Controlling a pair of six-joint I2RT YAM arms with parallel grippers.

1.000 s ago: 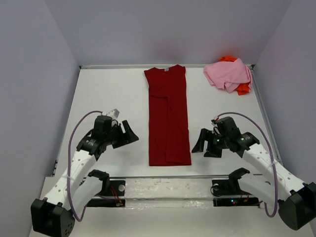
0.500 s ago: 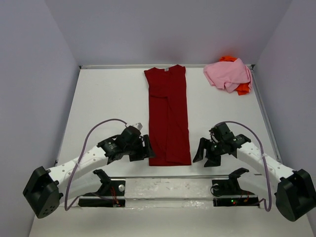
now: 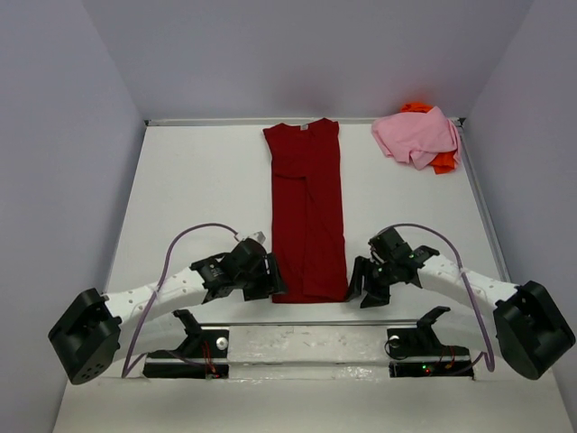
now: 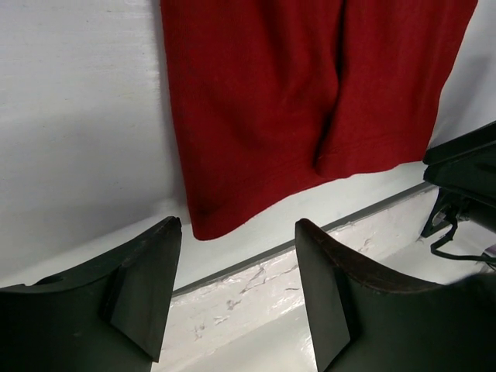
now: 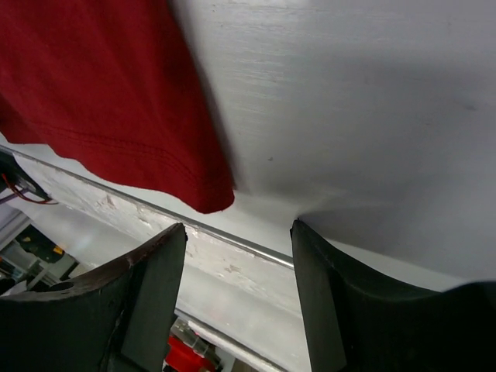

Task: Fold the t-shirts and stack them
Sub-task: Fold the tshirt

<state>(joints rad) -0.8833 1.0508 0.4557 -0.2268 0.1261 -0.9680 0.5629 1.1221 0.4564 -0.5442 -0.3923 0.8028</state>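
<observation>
A long, dark red cloth t-shirt (image 3: 306,216), folded lengthwise into a narrow strip, is laid flat down the middle of the white table (image 3: 198,180), with its collar at the far edge and its hem close to the near edge. A crumpled light pink t-shirt (image 3: 416,135) is heaped in the far right corner, and a bright orange t-shirt (image 3: 442,163) is seen poking out from under it.

The left end effector (image 3: 270,280) is held low over the table at the near left corner of the red hem. In the left wrist view its two dark fingers (image 4: 147,287) are spread wide and released (image 4: 238,226), and the left corner of the hem (image 4: 209,221) is seen just beyond the gap between them, not enclosed by them.

The right end effector (image 3: 362,287) is placed at the near right corner of the same hem. In the right wrist view it is likewise released (image 5: 239,227), its fingers (image 5: 151,294) set apart, and the stitched right corner of the red shirt (image 5: 198,190) lies just ahead of the gap, towards the left finger. Whether cloth is touched by either end effector cannot be told. A scuffed white rail (image 4: 256,287) is seen along the table's near edge, under both end effectors.
</observation>
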